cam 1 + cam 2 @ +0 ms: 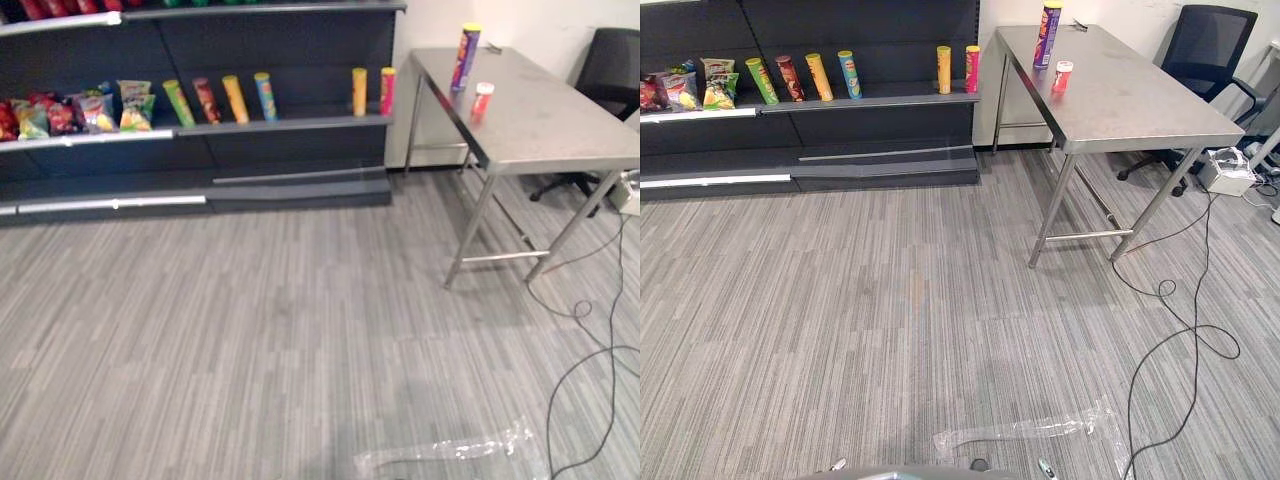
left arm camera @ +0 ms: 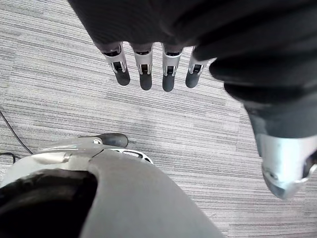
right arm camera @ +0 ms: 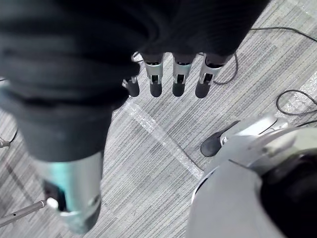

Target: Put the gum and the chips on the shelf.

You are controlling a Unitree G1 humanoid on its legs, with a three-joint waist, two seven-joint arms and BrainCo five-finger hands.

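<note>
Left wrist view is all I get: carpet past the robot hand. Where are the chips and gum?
Observer: Both stand on the steel table, ahead to the robot's right. The purple chips can is upright near the far end.
Operator: And the gum?
Observer: The gum tub, small with a white cap, is upright a little nearer than the can and apart from it.
Operator: Right robot hand holding anything?
Observer: No. The right robot hand hangs over the carpet with straight fingers and holds nothing.
</note>
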